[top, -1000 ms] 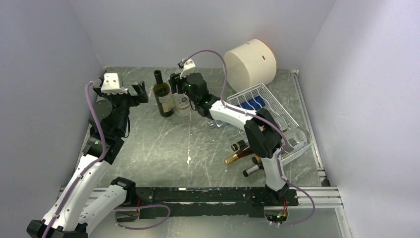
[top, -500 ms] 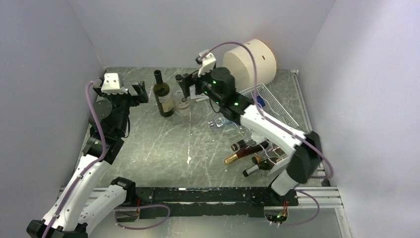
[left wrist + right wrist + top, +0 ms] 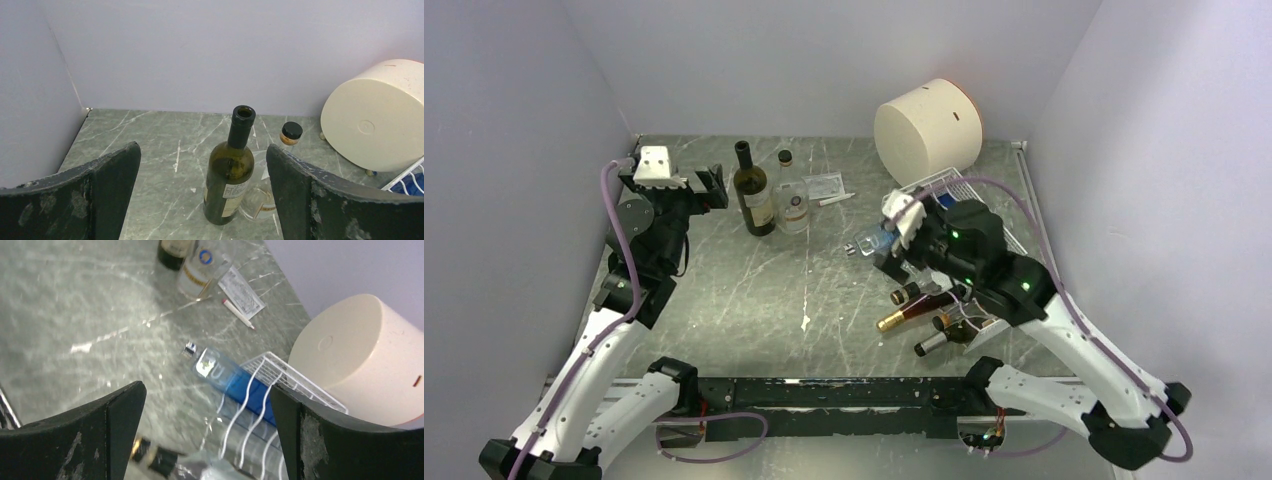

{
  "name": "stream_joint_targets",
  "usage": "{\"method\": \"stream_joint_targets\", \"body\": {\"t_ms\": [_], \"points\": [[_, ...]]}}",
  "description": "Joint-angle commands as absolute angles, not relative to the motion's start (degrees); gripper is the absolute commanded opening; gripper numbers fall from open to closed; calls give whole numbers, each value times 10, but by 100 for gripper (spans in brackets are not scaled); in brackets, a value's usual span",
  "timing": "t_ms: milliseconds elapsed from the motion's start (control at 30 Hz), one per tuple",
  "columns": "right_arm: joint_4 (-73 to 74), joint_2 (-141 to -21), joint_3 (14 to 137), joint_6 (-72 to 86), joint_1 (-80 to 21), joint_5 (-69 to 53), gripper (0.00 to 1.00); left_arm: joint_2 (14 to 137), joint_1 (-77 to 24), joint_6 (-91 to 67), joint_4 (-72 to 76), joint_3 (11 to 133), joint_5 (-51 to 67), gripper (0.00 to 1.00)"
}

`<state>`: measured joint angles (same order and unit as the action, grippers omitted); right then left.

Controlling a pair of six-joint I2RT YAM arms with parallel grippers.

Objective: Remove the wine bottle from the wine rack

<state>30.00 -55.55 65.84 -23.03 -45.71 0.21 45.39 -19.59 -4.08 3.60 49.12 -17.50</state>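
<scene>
Right gripper [image 3: 205, 388]: jaws spread wide, empty, poised over the wine rack [image 3: 261, 371] at 3 o'clock.
Wine bottle [image 3: 234, 383]: likely the blue-tinted one on the top tier, neck jutting toward 9 o'clock; darker bottles [image 3: 921, 307] lie below.
Left gripper [image 3: 202, 150]: wide, empty, facing the upright bottle [image 3: 227, 175] at 11 o'clock.
Best approach: straddle the body clear of the wires, then draw it out along its axis.

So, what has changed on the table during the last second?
The right gripper let go of the small clear bottle standing beside the dark wine bottle, rose, and drew back toward the wine rack; it now hangs open above it. The left gripper, both upright bottles and the bottles lying in the rack stayed almost as they were.
</scene>
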Motion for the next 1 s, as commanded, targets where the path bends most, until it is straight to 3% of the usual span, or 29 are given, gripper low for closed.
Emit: {"method": "stream_joint_targets", "body": {"t_ms": [0,267,567,967], "points": [[435,-494,643,-367,-459,-49,100,454,-196,-50,43,508,-163,99],[579,-529,667,-430,-459,-22,100,459,-196,-50,40,510,-170,99],[584,-566,648,-477,-469,-30,100,453,-198,-56,38,512,-163,99],[620,-636,627,-529,-516,48,91,443,-200,-60,37,513,-163,99]]}}
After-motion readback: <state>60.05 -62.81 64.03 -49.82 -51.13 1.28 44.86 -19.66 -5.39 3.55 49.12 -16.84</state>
